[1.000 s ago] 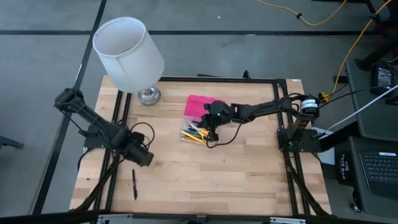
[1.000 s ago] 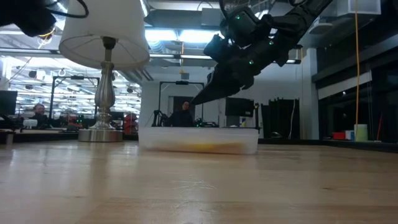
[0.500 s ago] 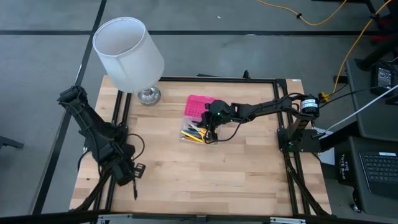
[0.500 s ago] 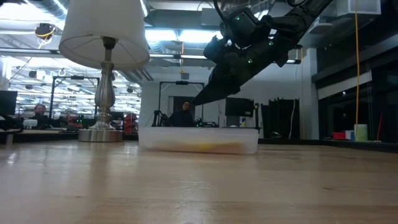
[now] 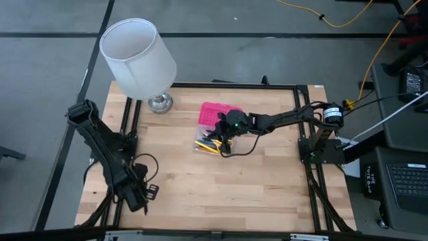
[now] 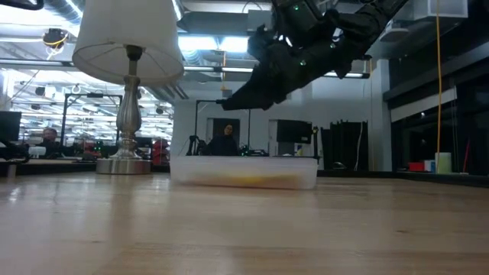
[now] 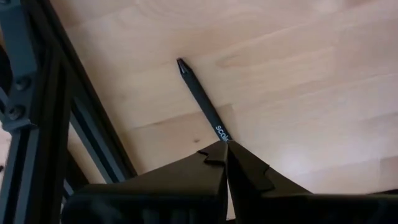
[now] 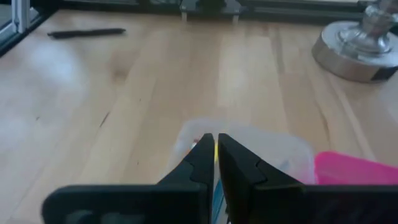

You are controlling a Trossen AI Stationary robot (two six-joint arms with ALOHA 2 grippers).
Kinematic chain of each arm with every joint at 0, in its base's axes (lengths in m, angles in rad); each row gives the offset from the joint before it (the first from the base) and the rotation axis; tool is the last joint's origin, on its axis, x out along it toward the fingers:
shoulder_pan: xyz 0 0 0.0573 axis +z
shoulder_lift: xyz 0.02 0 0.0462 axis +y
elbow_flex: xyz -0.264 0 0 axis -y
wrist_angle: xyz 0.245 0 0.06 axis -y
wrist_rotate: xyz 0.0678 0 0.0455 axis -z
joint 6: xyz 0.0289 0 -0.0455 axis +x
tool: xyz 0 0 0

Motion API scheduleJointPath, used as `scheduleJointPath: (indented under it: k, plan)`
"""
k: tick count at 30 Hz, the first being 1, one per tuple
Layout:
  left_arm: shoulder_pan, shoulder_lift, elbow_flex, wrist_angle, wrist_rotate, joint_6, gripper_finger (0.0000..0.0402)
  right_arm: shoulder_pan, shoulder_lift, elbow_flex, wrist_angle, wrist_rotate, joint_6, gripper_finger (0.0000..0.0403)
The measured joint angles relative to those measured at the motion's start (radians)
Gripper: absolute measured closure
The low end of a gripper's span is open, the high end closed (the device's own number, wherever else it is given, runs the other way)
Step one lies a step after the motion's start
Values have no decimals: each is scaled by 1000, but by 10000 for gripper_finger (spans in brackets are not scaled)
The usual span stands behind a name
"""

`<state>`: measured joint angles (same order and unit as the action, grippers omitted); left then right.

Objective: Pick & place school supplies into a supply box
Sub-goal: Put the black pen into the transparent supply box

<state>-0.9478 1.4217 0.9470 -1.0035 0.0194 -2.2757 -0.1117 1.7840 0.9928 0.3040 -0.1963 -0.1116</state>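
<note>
The supply box lies open mid-table: pink lid (image 5: 217,114), and a clear base (image 5: 206,142) holding yellow and other pens. My right gripper (image 5: 221,144) hangs slanting above the base, fingers shut but for a thin slit (image 8: 215,152) where yellow shows. I see nothing hanging from it in the low view (image 6: 229,99). A black pen (image 7: 199,99) lies flat on the wood near the table's left front corner. My left gripper (image 7: 225,148) points down over it, shut, its tips covering one end of the pen. My left gripper's shut fingertips (image 7: 239,165) stand over the black pen's near end (image 7: 221,132) from above. They do not touch it; the tips are well above it. The pen lies flat on the table.
A lamp with a white shade (image 5: 137,57) stands on its metal foot (image 5: 159,102) at the far left, close to the box. A black frame rail (image 7: 68,112) runs along the table's left side beside the pen. Bare wood (image 5: 254,187) fills the near right.
My left gripper has swung toward the table's near edge and sunk, arriving above the black pen, still shut. My right gripper has tipped its fingers upward, so their tips now stand higher above the box's clear base. The box and pen have stayed put.
</note>
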Motion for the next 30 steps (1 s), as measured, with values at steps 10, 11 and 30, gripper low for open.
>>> scheduleJointPath:
  k: [10, 11, 30]
  plan:
    - [1, 0, 0, 17, -9, -10, 397, 1, 0, 0, 19, 0, -1, 375]
    - [1, 0, 0, 20, -9, -17, 397, 1, 0, 0, 19, 0, -1, 375]
    - [0, 3, -1, 27, -29, -40, 397, 1, 0, 0, 38, -59, 29, 375]
